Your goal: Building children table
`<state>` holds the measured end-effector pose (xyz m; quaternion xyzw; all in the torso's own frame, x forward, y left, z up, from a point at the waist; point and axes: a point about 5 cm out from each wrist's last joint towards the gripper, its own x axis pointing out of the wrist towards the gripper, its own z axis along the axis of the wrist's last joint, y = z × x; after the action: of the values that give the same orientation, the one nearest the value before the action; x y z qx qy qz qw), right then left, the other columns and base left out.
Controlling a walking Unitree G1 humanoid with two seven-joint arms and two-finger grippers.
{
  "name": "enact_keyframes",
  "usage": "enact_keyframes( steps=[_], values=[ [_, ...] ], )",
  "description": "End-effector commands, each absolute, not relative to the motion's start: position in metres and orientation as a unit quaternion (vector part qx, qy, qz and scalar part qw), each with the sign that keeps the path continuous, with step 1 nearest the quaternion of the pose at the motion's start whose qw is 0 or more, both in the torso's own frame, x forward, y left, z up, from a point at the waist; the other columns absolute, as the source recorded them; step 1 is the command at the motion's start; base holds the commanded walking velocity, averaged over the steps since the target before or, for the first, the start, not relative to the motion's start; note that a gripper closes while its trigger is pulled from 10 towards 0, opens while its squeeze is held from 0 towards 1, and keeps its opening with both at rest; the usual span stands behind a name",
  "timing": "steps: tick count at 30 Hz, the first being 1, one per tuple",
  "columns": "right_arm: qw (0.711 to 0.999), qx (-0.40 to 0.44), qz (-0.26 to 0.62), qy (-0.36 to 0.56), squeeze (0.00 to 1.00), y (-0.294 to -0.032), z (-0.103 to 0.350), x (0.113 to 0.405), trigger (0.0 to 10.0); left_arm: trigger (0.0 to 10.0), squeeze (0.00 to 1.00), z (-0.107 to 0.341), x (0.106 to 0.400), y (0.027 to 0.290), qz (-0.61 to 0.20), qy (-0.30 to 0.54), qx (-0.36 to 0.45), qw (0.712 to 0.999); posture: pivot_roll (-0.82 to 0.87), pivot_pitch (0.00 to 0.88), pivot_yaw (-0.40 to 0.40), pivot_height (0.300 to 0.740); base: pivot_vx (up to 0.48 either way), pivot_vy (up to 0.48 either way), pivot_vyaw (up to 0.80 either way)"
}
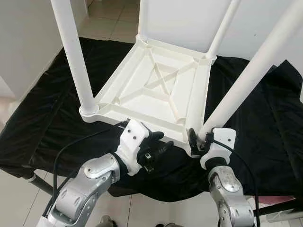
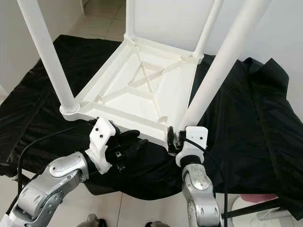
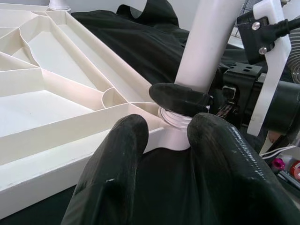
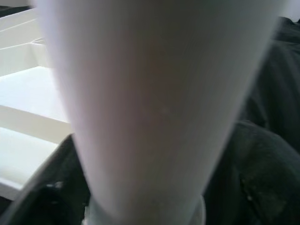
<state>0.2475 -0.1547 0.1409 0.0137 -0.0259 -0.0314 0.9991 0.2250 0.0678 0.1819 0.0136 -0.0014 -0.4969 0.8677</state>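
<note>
Your right gripper (image 1: 195,142) is clamped around the base of the near leg (image 1: 246,78), right at its corner socket. Your left gripper (image 1: 158,146) hovers open just beside it. Beyond, the upturned table (image 1: 156,87) rests on black cloth (image 1: 57,113); it looks like light, stiff, slippery plastic, so grip low.

You are looking at a floor of pale glossy tiles (image 1: 106,14) running back between white walls (image 1: 23,33). A black cloth (image 1: 265,118) is draping over a low surface, and daylight is falling evenly, reflecting softly off the tiles.
</note>
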Motion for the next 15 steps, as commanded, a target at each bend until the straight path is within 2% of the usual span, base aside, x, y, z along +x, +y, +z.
enact_keyframes(
  steps=[1, 4, 5, 6, 7, 9, 15],
  values=[
    [0.999, 0.006, -0.041, -0.026, 1.0, -0.168, 0.138, 0.248, 10.0, 10.0, 0.0, 0.177, 0.225, 0.066, -0.49, 0.006, 0.012, 0.871, -0.01, 0.118, -0.082, 0.74, 0.0, 0.0, 0.0],
    [0.999, 0.005, -0.034, -0.03, 1.0, -0.17, 0.139, 0.249, 10.0, 10.0, 0.0, 0.177, 0.225, 0.066, -0.49, 0.006, 0.012, 0.872, -0.01, 0.118, -0.082, 0.74, 0.0, 0.0, 0.0],
    [0.999, 0.017, -0.001, -0.034, 0.71, -0.174, 0.141, 0.252, 10.0, 10.0, 0.0, 0.176, 0.225, 0.066, -0.49, 0.005, 0.016, 0.872, -0.01, 0.114, -0.082, 0.74, 0.0, 0.0, 0.0],
    [0.999, 0.026, 0.022, -0.037, 0.71, -0.176, 0.142, 0.253, 10.0, 10.0, 0.0, 0.176, 0.225, 0.066, -0.49, 0.005, 0.018, 0.872, -0.01, 0.114, -0.082, 0.74, 0.0, 0.0, 0.0],
    [0.997, 0.029, 0.052, -0.042, 0.0, -0.178, 0.144, 0.255, 10.0, 10.0, 0.0, 0.176, 0.225, 0.066, -0.49, 0.004, 0.021, 0.871, -0.01, 0.112, -0.08, 0.74, 0.0, 0.0, 0.0],
    [0.997, 0.029, 0.052, -0.042, 0.0, -0.178, 0.144, 0.255, 10.0, 10.0, 0.0, 0.176, 0.225, 0.066, -0.49, 0.004, 0.021, 0.871, -0.01, 0.112, -0.08, 0.74, 0.0, 0.0, 0.0],
    [0.984, 0.009, 0.174, -0.046, 0.0, -0.184, 0.143, 0.258, 10.0, 10.0, 0.0, 0.174, 0.227, 0.065, -0.49, 0.004, 0.03, 0.871, -0.01, 0.099, -0.08, 0.74, 0.0, 0.0, 0.0]
  ],
)
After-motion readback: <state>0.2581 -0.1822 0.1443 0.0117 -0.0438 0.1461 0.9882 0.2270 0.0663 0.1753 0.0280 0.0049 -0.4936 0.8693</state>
